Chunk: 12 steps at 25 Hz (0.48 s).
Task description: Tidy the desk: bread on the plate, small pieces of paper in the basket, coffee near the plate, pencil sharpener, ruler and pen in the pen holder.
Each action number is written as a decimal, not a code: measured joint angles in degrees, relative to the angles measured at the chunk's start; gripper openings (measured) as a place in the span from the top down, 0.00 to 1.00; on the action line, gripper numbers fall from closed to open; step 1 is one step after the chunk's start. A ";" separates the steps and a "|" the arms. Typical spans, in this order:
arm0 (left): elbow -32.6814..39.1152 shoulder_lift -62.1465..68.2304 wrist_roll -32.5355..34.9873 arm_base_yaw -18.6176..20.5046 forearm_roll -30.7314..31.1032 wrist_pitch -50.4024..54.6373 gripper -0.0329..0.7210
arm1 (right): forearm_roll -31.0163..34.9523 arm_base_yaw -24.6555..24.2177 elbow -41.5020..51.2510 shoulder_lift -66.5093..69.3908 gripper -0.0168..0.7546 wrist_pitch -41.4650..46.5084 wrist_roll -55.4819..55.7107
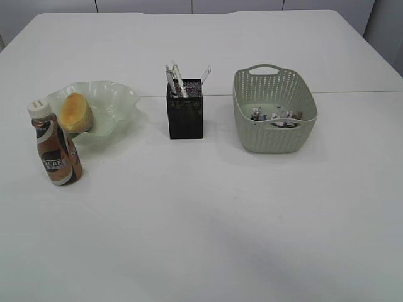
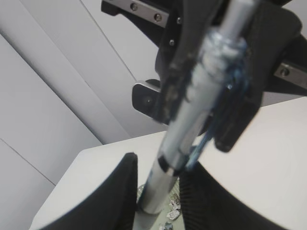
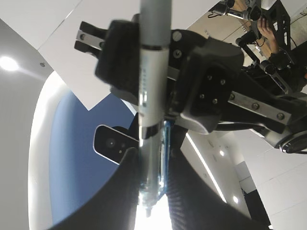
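Upright, bread point(image 1: 75, 112) on plate point(image 1: 119, 104), coffee point(image 1: 55, 146) beside it

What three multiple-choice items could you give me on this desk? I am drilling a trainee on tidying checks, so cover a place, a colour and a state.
1. Where is the bread?
A. in the basket
B. on the plate
C. on the bare desk

2. What colour is the coffee bottle's cap?
A. white
B. red
C. black

3. How is the coffee bottle placed?
A. lying on its side
B. upright
C. upside down

Answers:
1. B: the bread lies in the wavy pale green plate.
2. A: the cap is plainly white.
3. B: the coffee bottle stands on the desk with its cap on top.
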 joint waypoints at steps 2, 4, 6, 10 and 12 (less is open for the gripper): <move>0.00 0.00 0.00 0.00 0.00 -0.11 0.66 | 0.00 0.00 0.00 0.00 0.83 -0.21 0.00; 0.00 0.00 0.00 0.00 0.00 -0.22 0.67 | 0.00 0.00 0.00 0.00 0.83 -0.21 -0.31; 0.00 0.00 0.00 0.00 0.00 -0.31 0.67 | 0.00 0.00 0.00 0.00 0.83 -0.39 -0.73; 0.00 0.00 0.00 0.00 0.00 -0.44 0.67 | 0.00 0.00 0.00 0.00 0.83 -0.84 -0.95; 0.00 0.00 0.00 0.00 0.00 -0.44 0.67 | 0.00 0.00 0.00 0.00 0.83 -0.98 -1.06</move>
